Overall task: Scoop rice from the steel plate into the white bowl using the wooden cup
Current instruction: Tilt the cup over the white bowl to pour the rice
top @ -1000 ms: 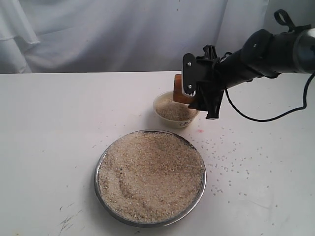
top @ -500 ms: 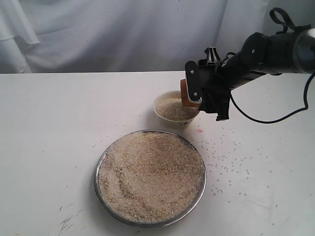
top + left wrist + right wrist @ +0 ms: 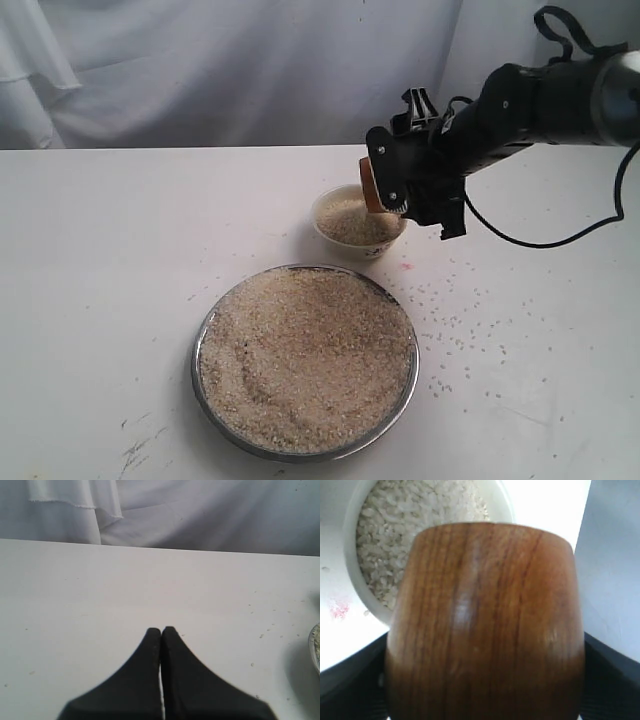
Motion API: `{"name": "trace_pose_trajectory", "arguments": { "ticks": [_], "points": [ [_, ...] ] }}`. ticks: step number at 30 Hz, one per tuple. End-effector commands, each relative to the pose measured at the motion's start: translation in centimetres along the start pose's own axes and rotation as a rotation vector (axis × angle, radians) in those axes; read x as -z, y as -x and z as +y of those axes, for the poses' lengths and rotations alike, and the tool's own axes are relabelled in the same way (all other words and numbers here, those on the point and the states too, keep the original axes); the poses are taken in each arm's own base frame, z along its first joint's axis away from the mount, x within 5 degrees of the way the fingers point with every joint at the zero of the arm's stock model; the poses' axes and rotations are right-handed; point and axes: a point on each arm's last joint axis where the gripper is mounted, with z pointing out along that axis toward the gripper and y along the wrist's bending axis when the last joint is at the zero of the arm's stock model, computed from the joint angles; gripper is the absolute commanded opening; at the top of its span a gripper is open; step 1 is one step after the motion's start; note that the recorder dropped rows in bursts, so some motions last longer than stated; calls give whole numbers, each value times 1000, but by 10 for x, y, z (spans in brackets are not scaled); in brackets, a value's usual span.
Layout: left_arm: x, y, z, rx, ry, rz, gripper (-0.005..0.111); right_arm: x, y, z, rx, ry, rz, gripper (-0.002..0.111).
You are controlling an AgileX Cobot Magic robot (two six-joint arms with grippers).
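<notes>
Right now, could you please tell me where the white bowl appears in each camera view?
Exterior view: white bowl sits right of centre, behind the steel plate, under the tipped wooden cup.
Left wrist view: not visible there.
Right wrist view: white bowl lies just beyond the wooden cup, partly hidden by it.
Shared landmark: the wooden cup, in the exterior and right wrist views.

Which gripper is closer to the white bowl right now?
Right. The right gripper holds the wooden cup tipped just above the white bowl's rim. The left gripper sits shut over the table, with no bowl in its wrist view.
</notes>
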Motion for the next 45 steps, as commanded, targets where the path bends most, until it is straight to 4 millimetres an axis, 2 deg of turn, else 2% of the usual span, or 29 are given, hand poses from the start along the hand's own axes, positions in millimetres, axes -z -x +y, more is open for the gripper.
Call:
{"name": "trace_pose_trajectory", "arguments": {
  "ticks": [1,6,15,29,39,45],
  "points": [
    [0,0,0,-2,-3,-12,0,8,6,-10,30,-47,3,0],
    [0,0,0,-2,-3,-12,0,13,8,-21,104,-61,23,0],
    [0,0,0,-2,-3,-12,0,12,3,-16,199,10,97,0],
    [0,0,0,-2,-3,-12,0,11,23,-17,299,-18,91,0],
    [0,0,0,-2,-3,-12,0,12,17,-20,384,-36,163,0],
    [0,0,0,-2,-3,-12,0,12,22,-22,392,-65,154,0]
  ]
}}
